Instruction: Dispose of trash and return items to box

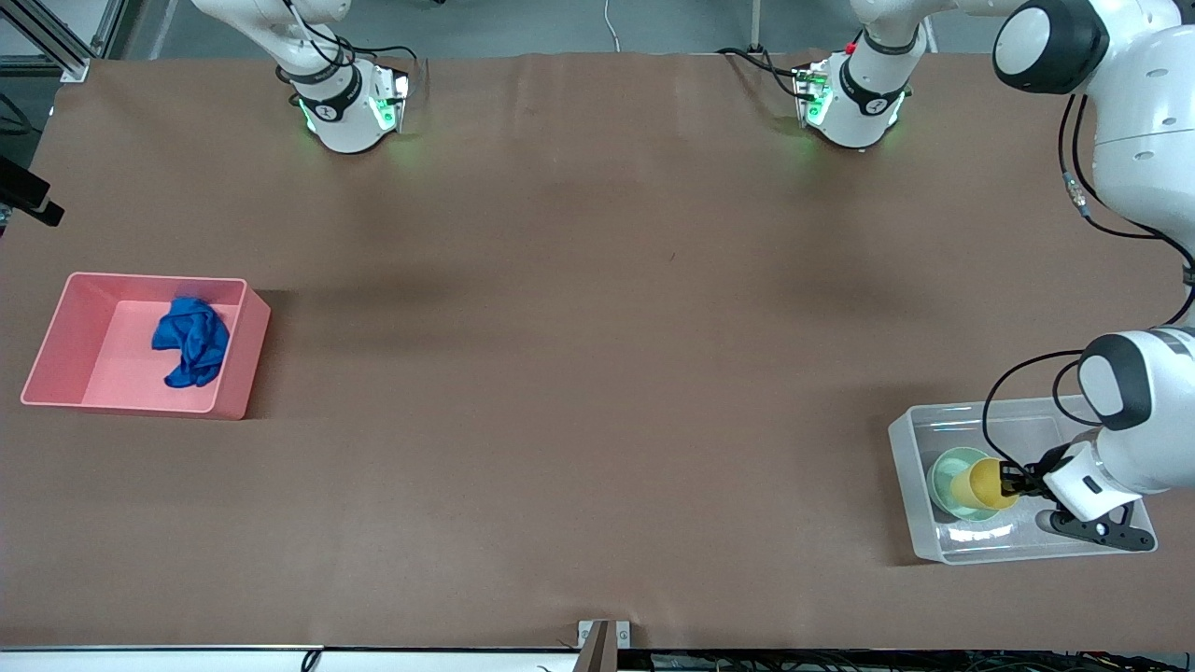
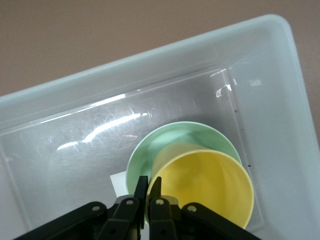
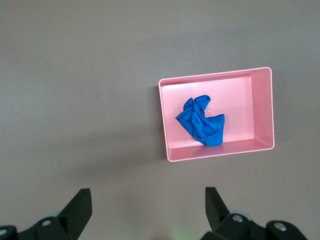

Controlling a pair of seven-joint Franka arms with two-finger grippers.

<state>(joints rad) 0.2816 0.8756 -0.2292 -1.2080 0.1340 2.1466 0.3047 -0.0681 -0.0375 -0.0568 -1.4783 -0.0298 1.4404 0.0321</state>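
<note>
Cup (image 1: pixel 982 484) and bowl (image 1: pixel 958 483) sit together in the clear box (image 1: pixel 904 446) at the left arm's end of the desk (image 1: pixel 597 355), seen from the front camera: my left pincer (image 1: pixel 1010 482) is down inside the box, nipping the yellow cup's rim, with the cup standing in the mint-green bowl. Toward the right arm's end, the blue rag (image 1: pixel 192 340) lies crumpled in the pink bin (image 1: pixel 56 347), well apart from the box; my right arm shows only at its base along the top and at its gripper's end by the left edge, waiting. From my left wrist, the left pincer (image 2: pixel 148 186) is closed narrow on the wall of the cup (image 2: pixel 210 187), one finger inside the rim and one outside, and the cup is nested in the bowl (image 2: pixel 170 142) on the floor of the box (image 2: pixel 280 90), beside a white sticker (image 2: pixel 118 183). From my right wrist, the right pincer (image 3: pixel 148 207) hangs spread wide and empty, high over bare desk, with the rag (image 3: pixel 202 121) in the pink bin (image 3: pixel 262 107) below it. I judge the trash disposed of and the return of items at its last step: the next move calls for me to part the left fingers, let the cup settle, and lift straight up without dragging the rim or tipping the bowl.
</note>
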